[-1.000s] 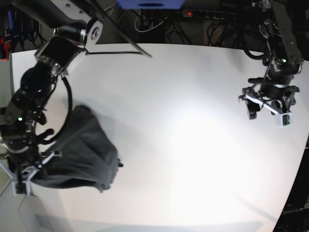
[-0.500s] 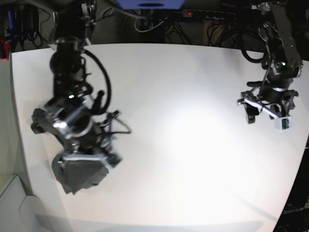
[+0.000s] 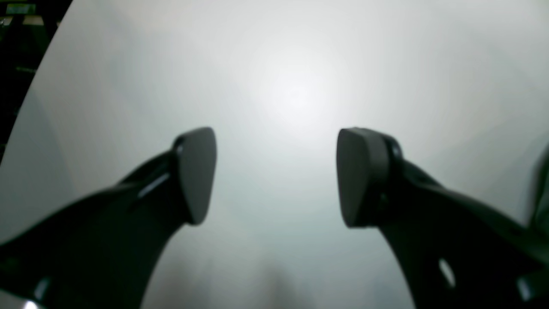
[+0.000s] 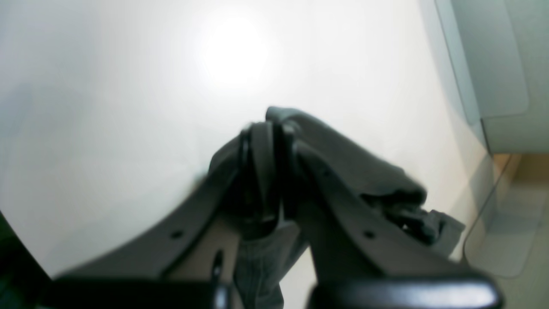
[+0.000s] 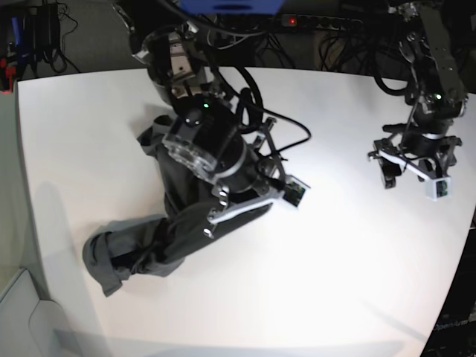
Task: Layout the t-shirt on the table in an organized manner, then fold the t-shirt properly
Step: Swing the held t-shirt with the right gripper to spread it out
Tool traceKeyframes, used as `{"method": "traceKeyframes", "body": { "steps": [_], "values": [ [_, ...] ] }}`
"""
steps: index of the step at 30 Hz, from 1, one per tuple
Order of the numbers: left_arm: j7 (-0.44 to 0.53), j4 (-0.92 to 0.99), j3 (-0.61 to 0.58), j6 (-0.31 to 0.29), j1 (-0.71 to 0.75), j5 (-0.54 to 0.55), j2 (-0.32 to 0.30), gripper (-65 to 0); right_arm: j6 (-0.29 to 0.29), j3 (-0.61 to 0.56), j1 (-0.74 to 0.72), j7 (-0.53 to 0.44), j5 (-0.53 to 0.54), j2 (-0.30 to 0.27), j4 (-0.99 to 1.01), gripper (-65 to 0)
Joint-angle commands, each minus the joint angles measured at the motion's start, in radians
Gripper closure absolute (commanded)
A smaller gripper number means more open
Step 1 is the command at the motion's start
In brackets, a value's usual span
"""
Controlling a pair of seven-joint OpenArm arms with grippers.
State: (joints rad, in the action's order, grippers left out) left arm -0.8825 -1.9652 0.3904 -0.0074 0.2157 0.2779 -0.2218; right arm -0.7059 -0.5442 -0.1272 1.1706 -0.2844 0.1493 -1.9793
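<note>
The right arm reaches over the middle-left of the bench [image 5: 335, 282], its right end effector [image 4: 274, 141] clenched on the t-shirt [image 5: 134, 245], which trails bunched toward the near-left edge. The left end effector [image 3: 276, 176] hangs released, jaws spread, above bare bench at the far side.

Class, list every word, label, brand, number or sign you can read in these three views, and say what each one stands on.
None can be read.
Dark charcoal-grey cloth t-shirt: no print or label shows.
Smooth white table: unmarked.
Small green-tinted panel on the left gripper: too small to read.
</note>
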Motion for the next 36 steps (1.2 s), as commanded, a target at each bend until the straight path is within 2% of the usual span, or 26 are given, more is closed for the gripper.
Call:
{"method": "traceKeyframes", "body": {
  "steps": [1, 4, 8, 14, 19, 25, 31, 36],
  "values": [
    [0.021, -0.016, 0.005, 0.001, -0.006, 0.001, -0.012, -42.8, 0.008, 0.006, -0.025, -0.013, -0.008, 0.008, -0.016, 0.0],
    [0.021, -0.016, 0.002, 0.001, -0.006, 0.001, -0.012, -42.8, 0.008, 0.003, -0.067, -0.019, 0.009, 0.008, -0.015, 0.0],
    [0.021, -0.015, -0.001, 0.001, -0.008, 0.001, -0.012, -42.8, 0.008, 0.009, -0.108, -0.014, 0.210, 0.008, -0.015, 0.0],
    [0.021, -0.015, 0.006, 0.001, -0.005, 0.001, -0.012, -42.8, 0.008, 0.048, -0.107, -0.022, 0.314, 0.008, -0.007, 0.0],
    [0.021, -0.015, 0.008, 0.001, 0.011, -0.004, -0.014, -42.8, 0.008, 0.240, -0.118, -0.022, 0.400, 0.008, -0.007, 0.0],
    [0.021, -0.016, 0.008, 0.001, 0.020, -0.004, -0.014, -42.8, 0.008, 0.479, -0.231, -0.021, 0.405, 0.006, -0.007, 0.0],
    [0.021, -0.016, 0.008, 0.001, 0.020, -0.001, -0.014, -42.8, 0.008, 0.703, -0.355, -0.013, 0.403, -0.096, -0.007, 0.0],
    [0.021, -0.016, 0.006, 0.001, 0.020, -0.001, -0.014, -42.8, 0.008, 0.772, -0.397, -0.021, 0.406, -0.221, -0.008, 0.0]
  ]
}}
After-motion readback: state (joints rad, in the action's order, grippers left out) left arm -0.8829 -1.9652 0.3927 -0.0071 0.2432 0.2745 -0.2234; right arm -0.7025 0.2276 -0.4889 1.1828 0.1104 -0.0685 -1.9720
